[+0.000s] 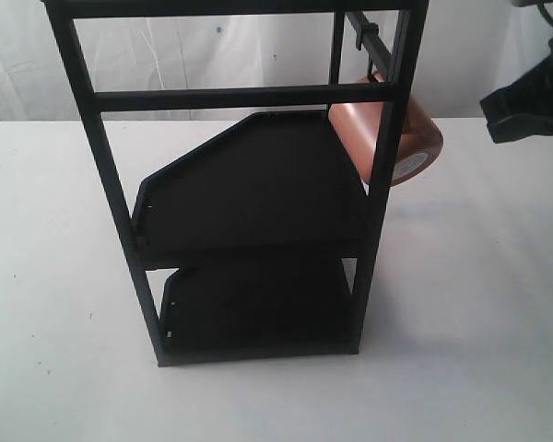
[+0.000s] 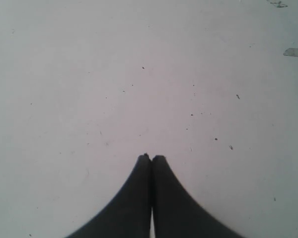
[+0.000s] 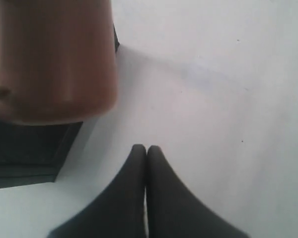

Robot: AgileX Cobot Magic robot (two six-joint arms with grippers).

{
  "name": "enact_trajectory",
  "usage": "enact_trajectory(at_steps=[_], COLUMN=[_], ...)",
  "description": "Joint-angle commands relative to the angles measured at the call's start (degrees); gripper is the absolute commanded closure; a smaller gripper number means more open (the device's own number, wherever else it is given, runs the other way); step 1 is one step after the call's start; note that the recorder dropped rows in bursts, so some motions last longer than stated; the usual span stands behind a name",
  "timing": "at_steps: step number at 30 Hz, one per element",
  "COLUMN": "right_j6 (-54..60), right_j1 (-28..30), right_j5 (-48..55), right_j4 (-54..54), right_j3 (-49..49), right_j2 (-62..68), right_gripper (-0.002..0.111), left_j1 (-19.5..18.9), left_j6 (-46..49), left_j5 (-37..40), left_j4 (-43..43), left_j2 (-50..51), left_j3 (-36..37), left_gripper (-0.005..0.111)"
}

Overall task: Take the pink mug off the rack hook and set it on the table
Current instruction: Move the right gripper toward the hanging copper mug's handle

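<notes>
Plainly, the pink mug hangs tilted from the rack hook in the upper right of the exterior view, above the surface. Being glazed ceramic, it is probably rigid, slick, fairly heavy and breakable, so the body wall looks a surer hold than the hooked handle. The right tool is pinched closed and empty beside it. The left tool is likewise closed, over the surface.
</notes>
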State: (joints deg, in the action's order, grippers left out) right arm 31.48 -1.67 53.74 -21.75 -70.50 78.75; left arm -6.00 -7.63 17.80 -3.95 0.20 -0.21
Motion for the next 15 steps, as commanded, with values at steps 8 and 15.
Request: enact_trajectory(at_steps=[8, 15], right_j6=[12.1, 12.2], right_j1=[0.0, 0.0], right_j5=[10.6, 10.0], right_j4=[-15.6, -17.4], right_j3=[-3.3, -3.3], right_j2=[-2.4, -3.5], right_gripper=[0.099, 0.078], left_j1=[0.5, 0.5], left_j6=[0.1, 0.1], left_j5=[0.9, 0.9], left_j4=[0.2, 0.2], left_j2=[-0.2, -0.2], left_j3=[0.2, 0.2], left_gripper=[0.107, 0.107])
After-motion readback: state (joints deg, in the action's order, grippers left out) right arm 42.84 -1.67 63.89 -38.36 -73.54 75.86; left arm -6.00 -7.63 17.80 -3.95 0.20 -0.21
